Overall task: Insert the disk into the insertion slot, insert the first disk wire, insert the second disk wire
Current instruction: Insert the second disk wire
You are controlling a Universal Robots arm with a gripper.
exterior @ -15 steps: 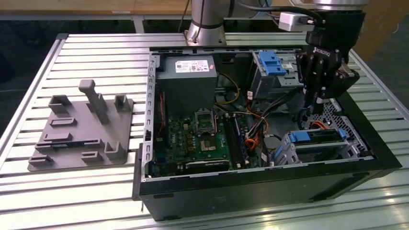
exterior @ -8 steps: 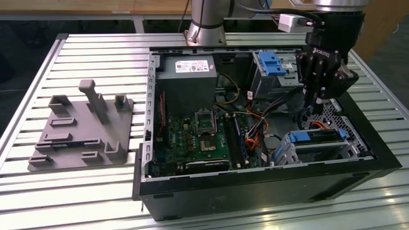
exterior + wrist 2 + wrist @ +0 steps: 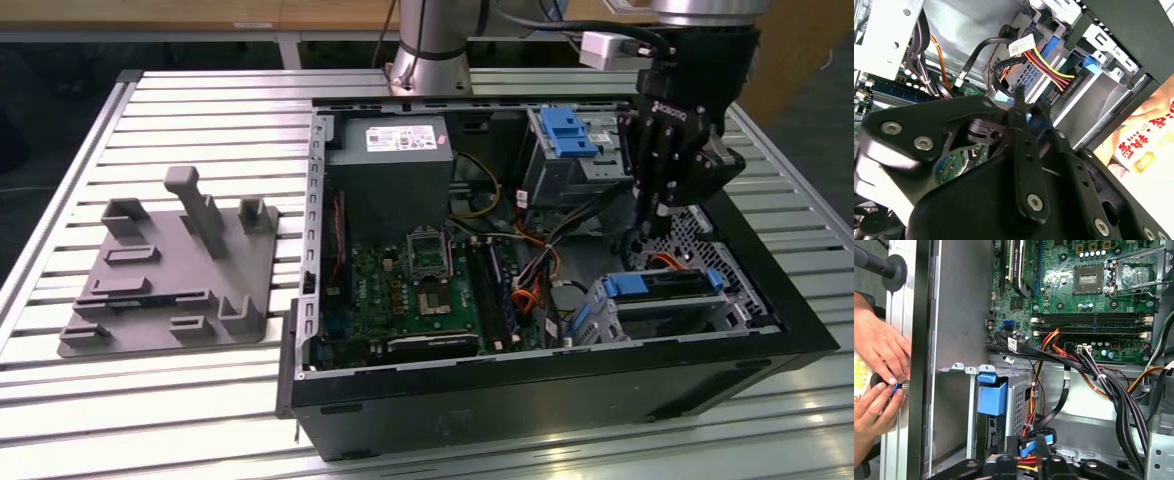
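Gripper, black, 2 fingers, hangs inside the open computer case at the exterior view's right, just above the insertion slot.

Both wrist views: gripper fingers drawn close together, a small blue connector between them. It looks pinched. A black cable loops up just beside it.

The disk lies flat in the slot, its blue carrier end toward the case interior. In the first wrist view the carrier's blue tab stands at the mouth of the perforated cage.

Second wrist view: a bundle of yellow, red and black wires runs to a black plug seated against the drive end, just past the fingertips.

Farther out:
- Taller metal bay with a blue latch, behind the gripper.
- Motherboard in mid-case, power supply behind it.
- Grey fixture plate on the slatted table, well apart, at the exterior view's left.

First wrist view: 2 hands of a person outside the case wall, pinching 1 small blue item.
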